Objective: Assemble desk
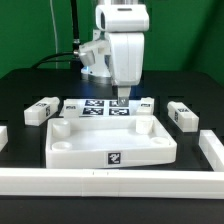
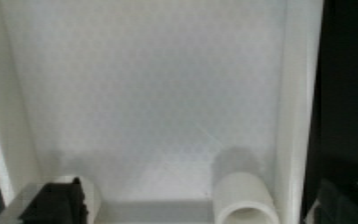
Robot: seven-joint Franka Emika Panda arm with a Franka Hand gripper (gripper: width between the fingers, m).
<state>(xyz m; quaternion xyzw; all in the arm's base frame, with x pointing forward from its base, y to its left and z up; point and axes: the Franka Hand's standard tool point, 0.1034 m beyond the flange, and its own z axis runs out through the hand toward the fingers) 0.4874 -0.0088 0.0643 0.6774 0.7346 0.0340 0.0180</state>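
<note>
The desk top is a wide white rimmed tray with corner sockets and a tag on its front wall, lying in the middle of the black table. My gripper hangs open over the tray's far edge, holding nothing. In the wrist view the tray's white floor fills the picture. A round socket post stands near one wall, and a black fingertip shows at the other side. One block leg lies at the exterior view's left, another leg at its right, and two more legs behind the tray.
The marker board lies flat behind the tray, under the arm. Long white border rails run along the front and the exterior view's right. Black cables trail at the back left.
</note>
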